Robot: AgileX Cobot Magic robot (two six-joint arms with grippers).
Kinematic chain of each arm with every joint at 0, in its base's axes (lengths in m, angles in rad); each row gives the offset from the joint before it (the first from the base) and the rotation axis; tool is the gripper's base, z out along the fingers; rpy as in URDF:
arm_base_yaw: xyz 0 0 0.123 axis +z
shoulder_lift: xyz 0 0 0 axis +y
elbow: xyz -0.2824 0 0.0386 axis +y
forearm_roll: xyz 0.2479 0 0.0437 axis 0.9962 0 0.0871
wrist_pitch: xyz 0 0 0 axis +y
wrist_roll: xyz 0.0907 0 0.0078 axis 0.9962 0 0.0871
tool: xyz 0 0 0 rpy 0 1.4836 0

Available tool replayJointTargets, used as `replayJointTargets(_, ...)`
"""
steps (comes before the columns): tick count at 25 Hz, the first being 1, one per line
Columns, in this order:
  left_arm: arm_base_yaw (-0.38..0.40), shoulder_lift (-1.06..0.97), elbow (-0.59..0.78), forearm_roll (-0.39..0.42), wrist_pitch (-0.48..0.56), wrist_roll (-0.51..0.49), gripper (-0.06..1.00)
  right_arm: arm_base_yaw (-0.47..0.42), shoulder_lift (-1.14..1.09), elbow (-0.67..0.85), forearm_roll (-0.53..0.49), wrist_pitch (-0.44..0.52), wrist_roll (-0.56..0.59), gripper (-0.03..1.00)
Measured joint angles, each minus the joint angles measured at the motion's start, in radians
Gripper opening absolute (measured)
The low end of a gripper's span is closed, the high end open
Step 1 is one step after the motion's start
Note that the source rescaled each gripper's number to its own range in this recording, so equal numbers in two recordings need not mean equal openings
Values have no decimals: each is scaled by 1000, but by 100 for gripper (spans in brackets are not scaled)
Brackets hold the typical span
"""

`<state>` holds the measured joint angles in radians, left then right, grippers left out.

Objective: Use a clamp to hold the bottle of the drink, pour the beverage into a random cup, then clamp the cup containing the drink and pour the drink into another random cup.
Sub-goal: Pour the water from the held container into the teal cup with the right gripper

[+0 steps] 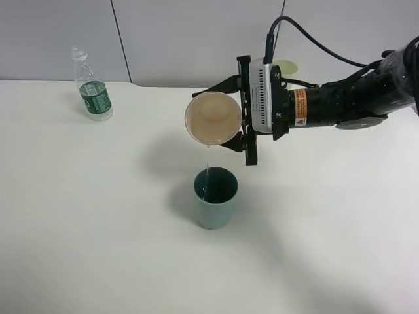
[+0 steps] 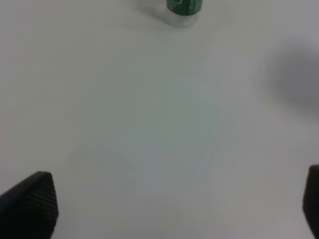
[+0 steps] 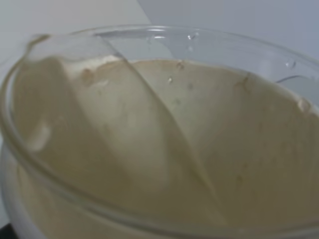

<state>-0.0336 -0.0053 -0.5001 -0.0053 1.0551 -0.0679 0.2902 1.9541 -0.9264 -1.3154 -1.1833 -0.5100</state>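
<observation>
Nearest on the tabletop (image 1: 98, 248) stands the teal cup (image 1: 216, 197), upright, taking a thin thread of the beverage (image 1: 207, 171). Directly above it the right gripper (image 1: 243, 124) is clenched on the clear cup (image 1: 213, 118), tipped partway: the second pour looks barely begun. Next the cup needs tipping further to pour out the drink. Farther back stands the bottle (image 1: 92, 87); the left gripper (image 2: 164, 206) hangs spread and empty.

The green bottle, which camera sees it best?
The exterior high view: the whole bottle stands at the table's far left. The left wrist view catches only its bottom part. The right wrist view misses it, filled by the tipped cup.
</observation>
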Motion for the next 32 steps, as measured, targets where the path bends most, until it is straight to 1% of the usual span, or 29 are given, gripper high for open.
replayJointTargets(3, 0, 0, 0, 0, 0, 0, 100, -5, 0, 0, 0, 0, -4, 0)
replayJointTargets(13, 0, 0, 0, 0, 0, 0, 100, -5, -17, 0, -5, -1, -142, 0)
replayJointTargets(23, 0, 0, 0, 5, 0, 0, 100, -5, -17, 0, -19, -1, -228, 0)
replayJointTargets(32, 0, 0, 0, 5, 0, 0, 100, -4, -18, 0, -1, -1, -320, 0)
